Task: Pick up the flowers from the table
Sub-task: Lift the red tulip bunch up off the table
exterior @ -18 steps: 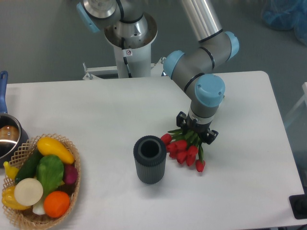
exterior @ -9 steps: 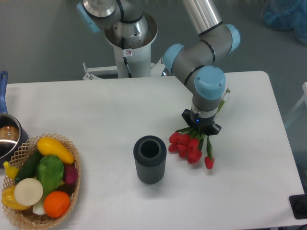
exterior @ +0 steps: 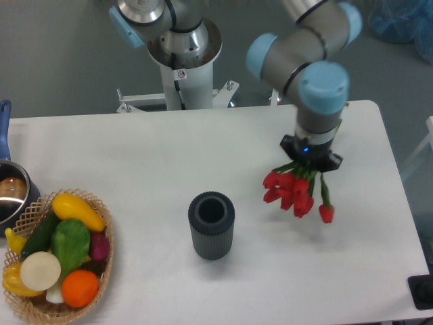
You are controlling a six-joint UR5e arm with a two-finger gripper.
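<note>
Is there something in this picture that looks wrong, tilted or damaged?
Nothing looks damaged or spilled. The flowers hang heads-down from the gripper, one tulip drooping lower than the rest. The vase stands upright and empty on the table, and the basket of produce sits tidy at the left.

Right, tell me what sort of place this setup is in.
Probably a robotics lab or test cell: an arm on a white pedestal behind a bare white table, with staged props, namely a basket of fake produce, a grey vase and tulips.
</note>
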